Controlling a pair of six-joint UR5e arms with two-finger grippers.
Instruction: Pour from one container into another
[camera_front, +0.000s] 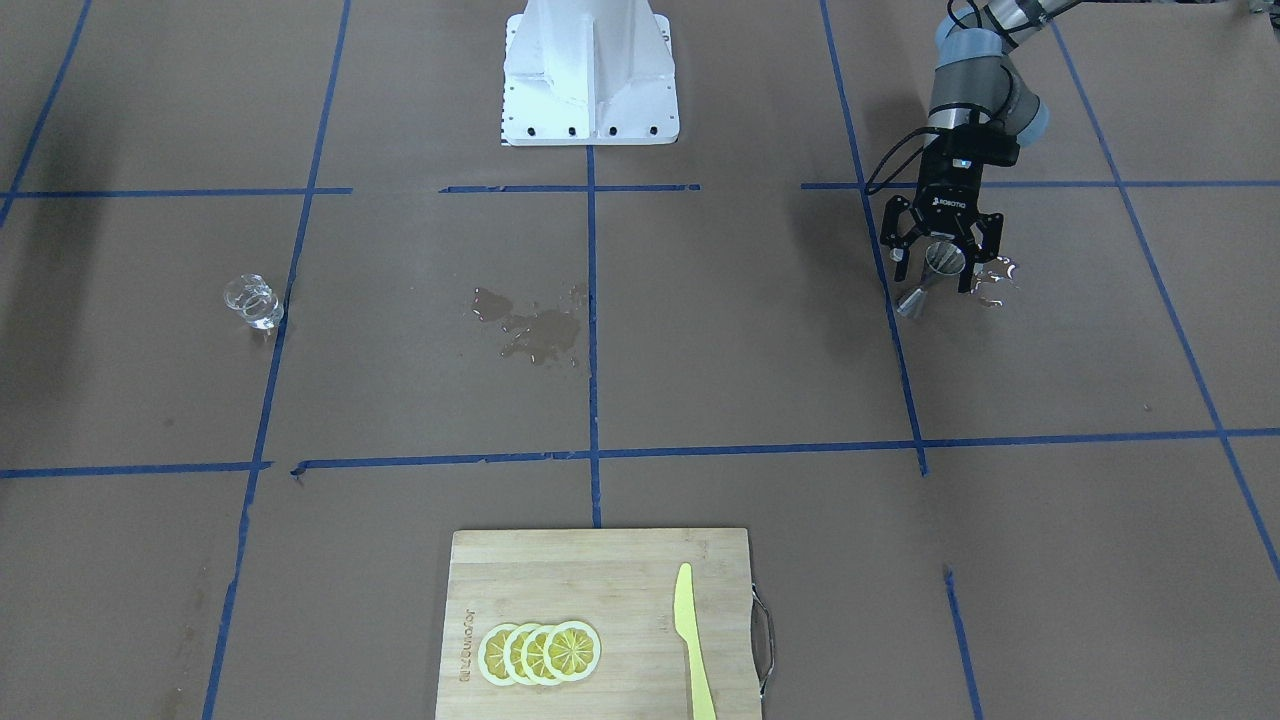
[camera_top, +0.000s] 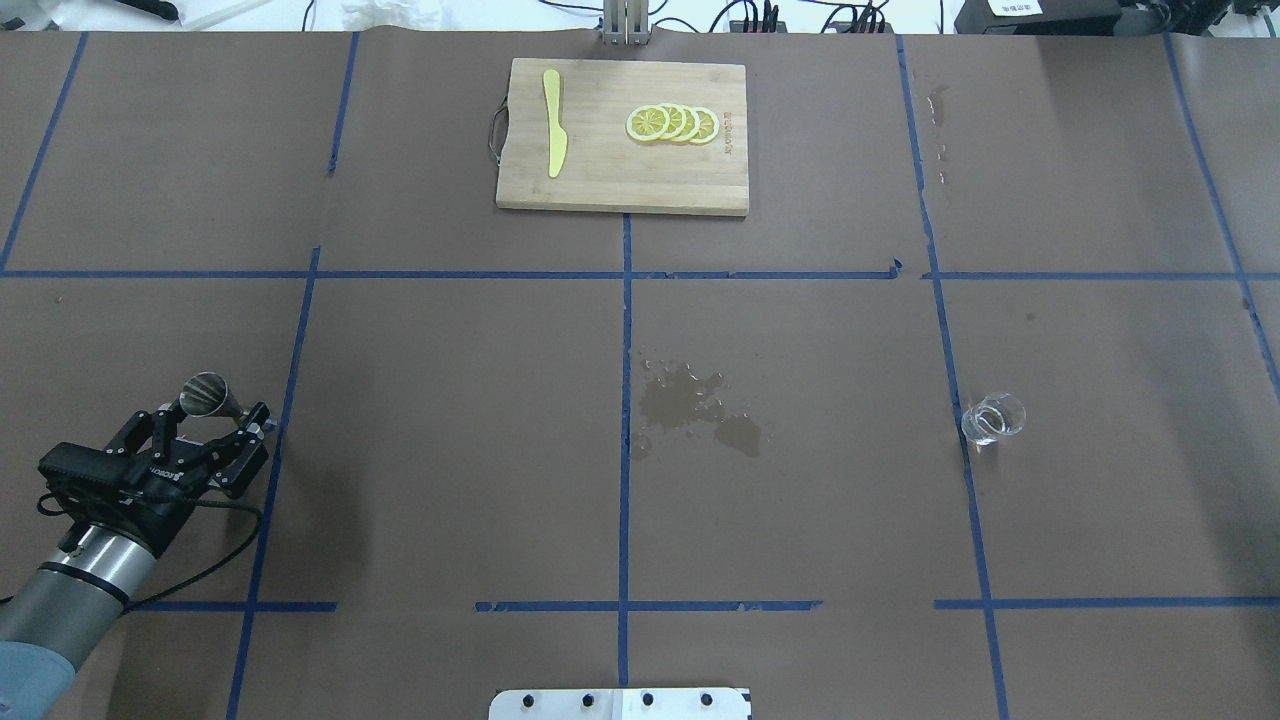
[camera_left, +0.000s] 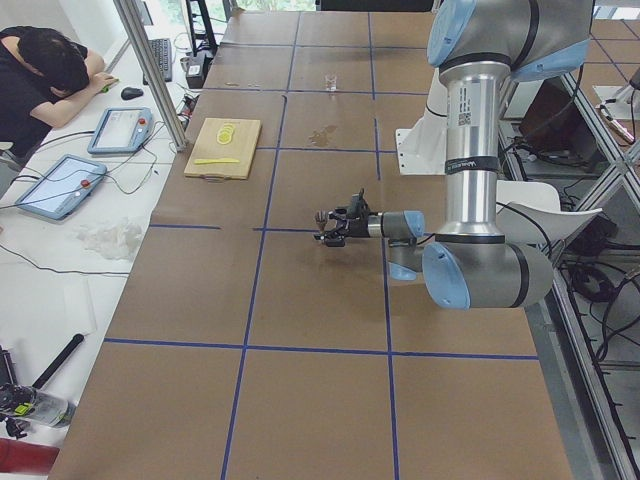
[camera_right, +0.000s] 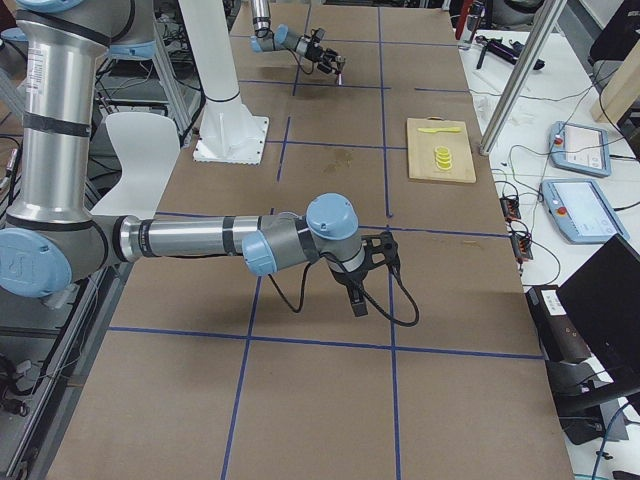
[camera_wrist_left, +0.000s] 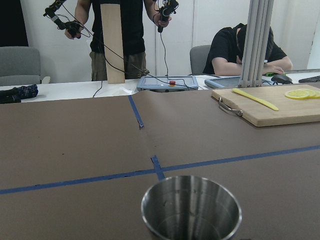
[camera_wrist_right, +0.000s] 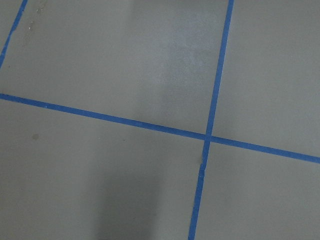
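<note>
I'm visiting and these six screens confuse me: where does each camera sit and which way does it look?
Front-facing: across the table, facing the white robot base; left gripper open around a steel double-cone jigger.
Overhead: behind the base, looking down; left arm lower-left.
Exterior left: table's end; left arm near.
Exterior right: opposite end; right arm near.
Left wrist: forward over the jigger's rim.
Right wrist: down at blue tape lines; no body.
Front-facing and overhead share the wooden cutting board, wet stain.

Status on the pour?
Left gripper still closing around silver steel jigger, upright. Right gripper open. Small clear glass far across table, wet spill between.
</note>
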